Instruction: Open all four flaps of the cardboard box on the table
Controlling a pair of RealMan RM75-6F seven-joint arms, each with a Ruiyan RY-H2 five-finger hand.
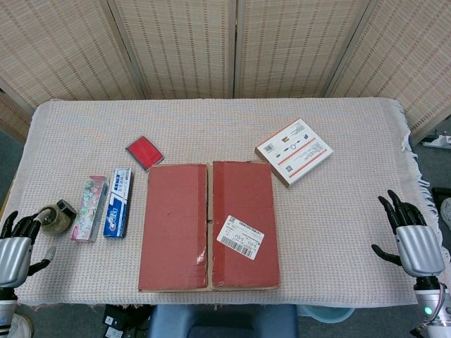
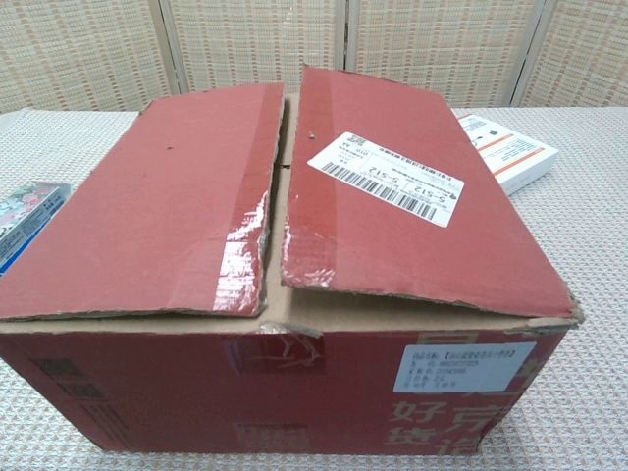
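left hand (image 1: 15, 253) fingers apart, holding nothing, near a tape roll (image 1: 58, 215) | right hand (image 1: 416, 243) fingers spread, empty, at table (image 1: 338, 211) edge, 4 o'clock | box (image 1: 208, 225) centre-front between hands, well apart from both; top flaps down, slightly lifted at seam | bare cloth either side of box; toothpaste (image 1: 118, 202) at 9 o'clock

silver hands (image 1: 15, 257), black fingers (image 1: 392, 208), perhaps green light.

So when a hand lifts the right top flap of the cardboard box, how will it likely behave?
The right flap is probably stiff corrugated board, hinging as one panel. Its torn tape suggests it is already free. It sits slightly raised at the centre seam, so fingers could likely get under that edge of the cardboard box.
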